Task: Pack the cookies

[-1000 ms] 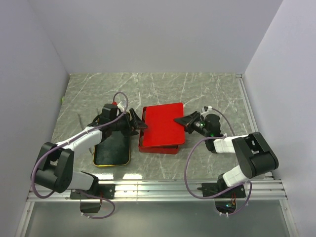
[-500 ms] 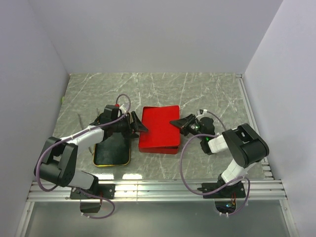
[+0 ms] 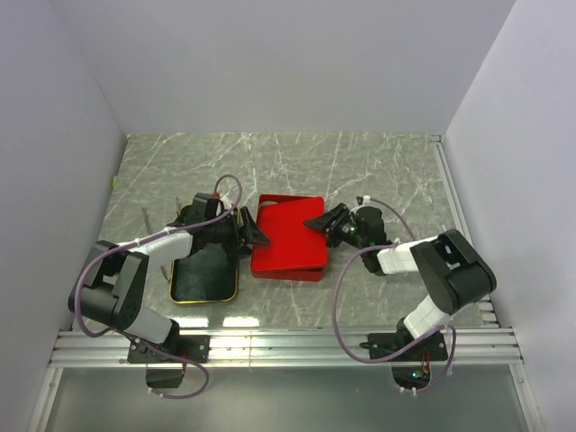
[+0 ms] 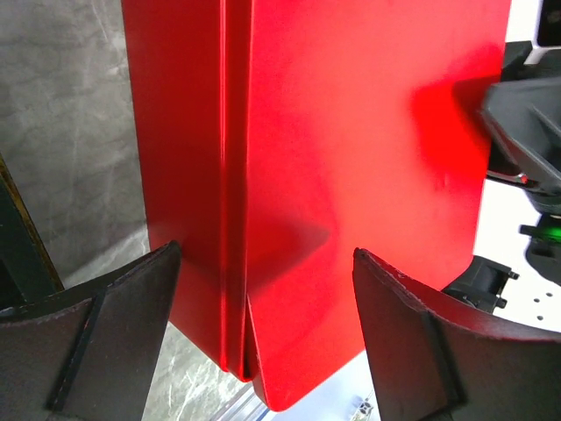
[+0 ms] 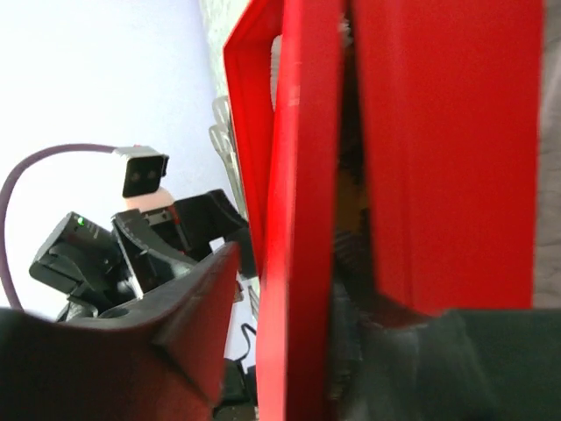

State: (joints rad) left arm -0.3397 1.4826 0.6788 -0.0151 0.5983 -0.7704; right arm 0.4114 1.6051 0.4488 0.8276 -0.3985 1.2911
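We see the grey marbled tabletop (image 3: 360,162) running on beyond both pincers. The red tin box (image 3: 286,268) lies on it between them, straight ahead of each set of fingertips. Its red lid (image 3: 292,229) rests askew on the box, and a slit stays open between lid and box on the side of the right pincer (image 3: 321,228).

A black tray (image 3: 202,274) with a gold rim lies flat below and behind the left pincer (image 3: 251,227), under that arm's forearm.

The left pincer stands wide at the box's near-left edge. In its wrist view one finger sits on either side of the corner where lid and box meet. We cannot tell whether either finger touches the red metal.

The right pincer reaches the opposite edge with its fingers parted. In its wrist view only the lid's edge sits between them. It is opening to let go of the lid, not clamping it.

The cookies lie under the lid and we cannot make them out. In the slit just ahead of the right pincer there is only a dim, blurred orange-brown patch (image 5: 349,206).
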